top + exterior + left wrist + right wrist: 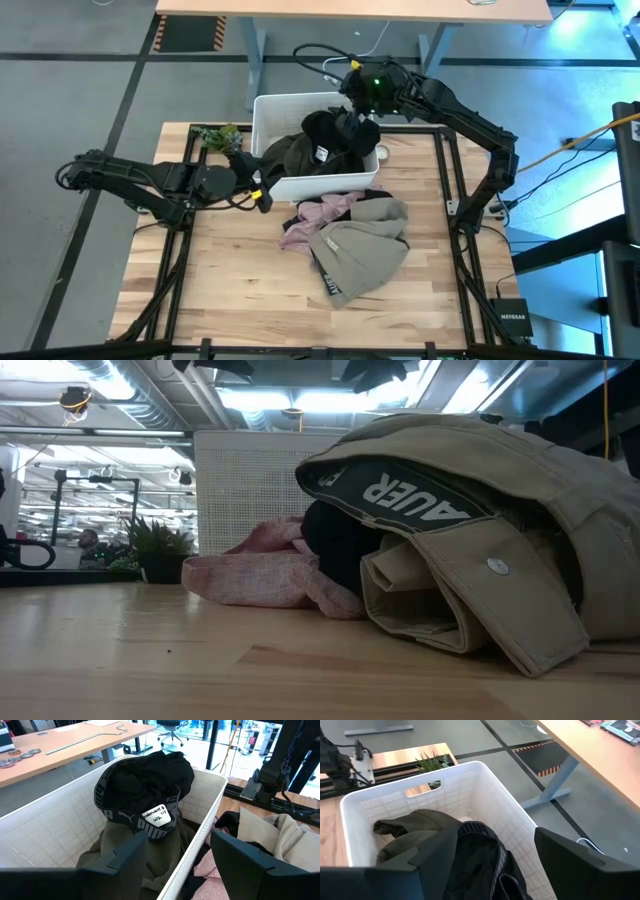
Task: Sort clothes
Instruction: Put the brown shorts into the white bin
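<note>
Pale butcher-block worktop fills the foreground and carries the unsorted pile. Nearest lies the beige-tan garment, folded over on itself with a lettered waistband showing in the low view. Touching it on the far side is the pale pink garment, with a scrap of dark cloth between the two; its colour cannot be told. Beyond them stands the white bin, holding the dark olive-grey garment with the black garment heaped on top, tag upward. Left claw hovers just beside the bin's near wall, fingers spread apart and holding nothing. Right claw hangs over the bin directly above the black garment; its fingers stand wide in its wrist view with the cloth between and below them, and no grip on the fabric is visible. Judgement: the step in hand is placing the black garment into the bin. To do it well, the right claw should lift straight up, clear of the waistband, so no fold snags and drags back out. A small potted plant sits at the worktop's far left corner, with desks beyond.
</note>
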### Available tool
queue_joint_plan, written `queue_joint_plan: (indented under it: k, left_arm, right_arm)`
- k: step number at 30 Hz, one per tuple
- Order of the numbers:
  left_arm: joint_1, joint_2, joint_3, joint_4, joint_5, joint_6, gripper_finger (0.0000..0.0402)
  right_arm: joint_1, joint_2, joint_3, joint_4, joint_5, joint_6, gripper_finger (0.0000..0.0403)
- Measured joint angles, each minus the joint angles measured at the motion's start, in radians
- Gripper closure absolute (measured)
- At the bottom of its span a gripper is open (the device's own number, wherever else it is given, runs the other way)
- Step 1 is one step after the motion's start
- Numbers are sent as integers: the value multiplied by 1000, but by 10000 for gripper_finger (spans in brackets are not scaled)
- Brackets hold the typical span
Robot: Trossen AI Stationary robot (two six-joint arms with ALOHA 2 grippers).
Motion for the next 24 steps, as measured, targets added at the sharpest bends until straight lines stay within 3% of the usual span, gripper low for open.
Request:
queue_joint_plan:
  k: [13, 17, 24]
  left_arm:
    - [0, 0, 0, -6, 2, 1, 192]
    - [-1, -1, 0, -26, 117, 17, 192]
    - [-1, -2, 0, -26, 116, 31, 192]
  right_arm:
    - [0, 0, 0, -18, -27, -2, 119]
    - [0, 0, 0, -46, -62, -18, 119]
    - [2, 0, 0, -124, -114, -27, 119]
